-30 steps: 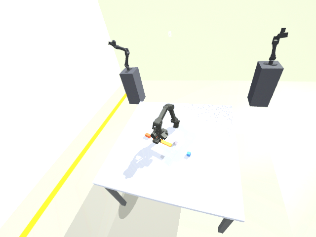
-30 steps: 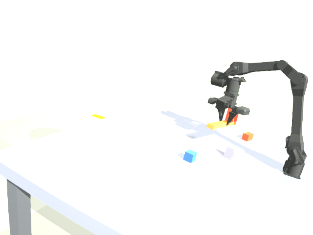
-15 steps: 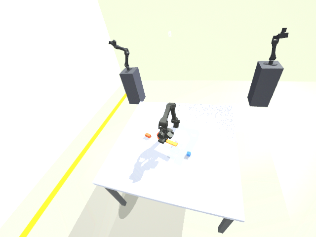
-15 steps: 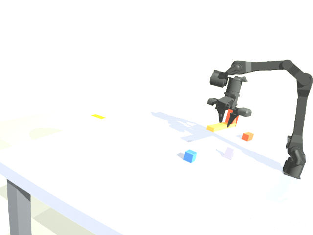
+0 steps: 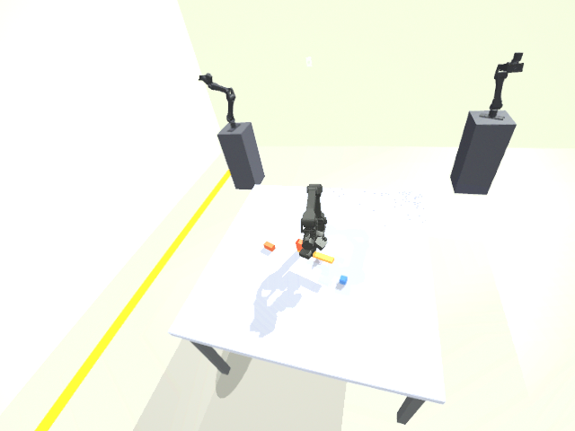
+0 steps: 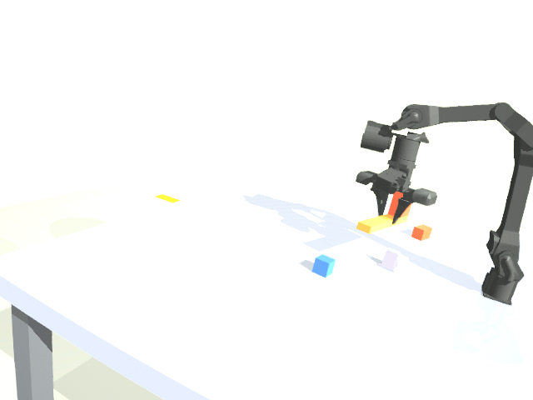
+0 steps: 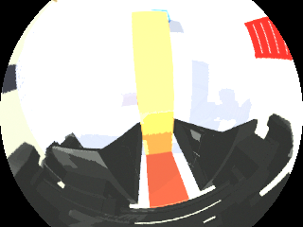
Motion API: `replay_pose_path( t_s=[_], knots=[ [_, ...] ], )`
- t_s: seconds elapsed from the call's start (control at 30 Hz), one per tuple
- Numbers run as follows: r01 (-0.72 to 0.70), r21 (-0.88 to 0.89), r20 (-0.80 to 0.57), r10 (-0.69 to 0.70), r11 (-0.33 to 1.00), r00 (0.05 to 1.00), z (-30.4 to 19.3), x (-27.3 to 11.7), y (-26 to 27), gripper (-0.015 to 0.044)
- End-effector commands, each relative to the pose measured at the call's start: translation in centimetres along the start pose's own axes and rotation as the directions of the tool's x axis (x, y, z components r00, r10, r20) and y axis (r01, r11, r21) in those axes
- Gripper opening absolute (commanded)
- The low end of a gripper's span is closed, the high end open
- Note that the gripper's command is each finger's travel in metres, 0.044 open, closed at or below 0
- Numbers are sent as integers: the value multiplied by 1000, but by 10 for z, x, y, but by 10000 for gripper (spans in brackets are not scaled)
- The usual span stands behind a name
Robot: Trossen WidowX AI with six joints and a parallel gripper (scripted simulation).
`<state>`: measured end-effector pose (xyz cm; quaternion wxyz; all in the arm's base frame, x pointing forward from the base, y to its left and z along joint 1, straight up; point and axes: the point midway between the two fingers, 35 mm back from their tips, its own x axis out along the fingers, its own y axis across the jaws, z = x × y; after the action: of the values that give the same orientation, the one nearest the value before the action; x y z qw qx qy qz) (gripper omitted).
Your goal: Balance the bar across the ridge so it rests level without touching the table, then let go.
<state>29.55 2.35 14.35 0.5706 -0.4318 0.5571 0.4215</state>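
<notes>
Top view looked down from high and far, whole table (image 5: 371, 334) framed, exterior view sat low beside table edge, wrist view faced downward, close, all three shared the bar (image 7: 153, 70).

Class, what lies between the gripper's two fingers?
The yellow-and-red bar lies there, clamped by the gripper; the wrist view shows it best.
</notes>
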Motion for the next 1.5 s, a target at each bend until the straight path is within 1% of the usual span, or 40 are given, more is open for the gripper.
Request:
replay_pose_path(
  t_s=[0.0, 0.33, 1.3, 1.47],
  knots=[
    [-1, -2, 3, 1, 1000, 1000, 9, 0, 11, 0],
    [-3, -18, 5, 3, 1000, 1000, 31, 1, 39, 0],
    [-3, -18, 5, 3, 1000, 1000, 32, 44, 40, 0],
    [-3, -18, 5, 3, 1000, 1000, 32, 44, 39, 0]
  ],
)
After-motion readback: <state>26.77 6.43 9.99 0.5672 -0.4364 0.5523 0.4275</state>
